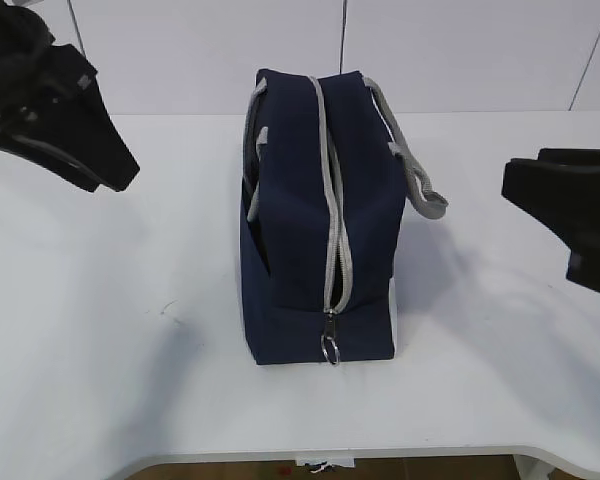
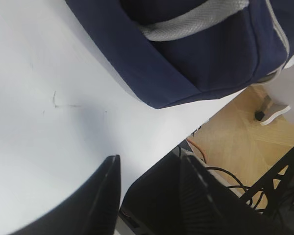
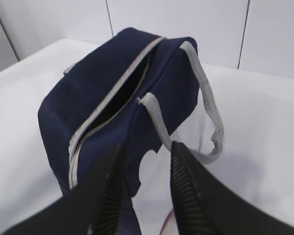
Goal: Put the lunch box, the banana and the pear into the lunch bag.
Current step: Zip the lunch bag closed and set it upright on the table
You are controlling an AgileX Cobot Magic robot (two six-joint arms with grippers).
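A: Left claw (image 1: 115, 180) hangs over the table's (image 1: 100, 350) left side, jaws apart, empty.

B: Middle?

A: Lunch bag (image 1: 300, 220) upright at table centre, zipper (image 1: 332, 200) partly open, ring pull (image 1: 330, 347) at the near end. Grey handle (image 1: 410, 165) droops right.

B: Right side?

A: Right claw (image 3: 144, 196) near the right edge, jaws apart, holding nothing.

B: Lunch box, banana, pear?

A: None visible; cannot tell whether they're inside. Judging loading done or paused. Next move likely calls for checking the opening, maybe closing the zipper.
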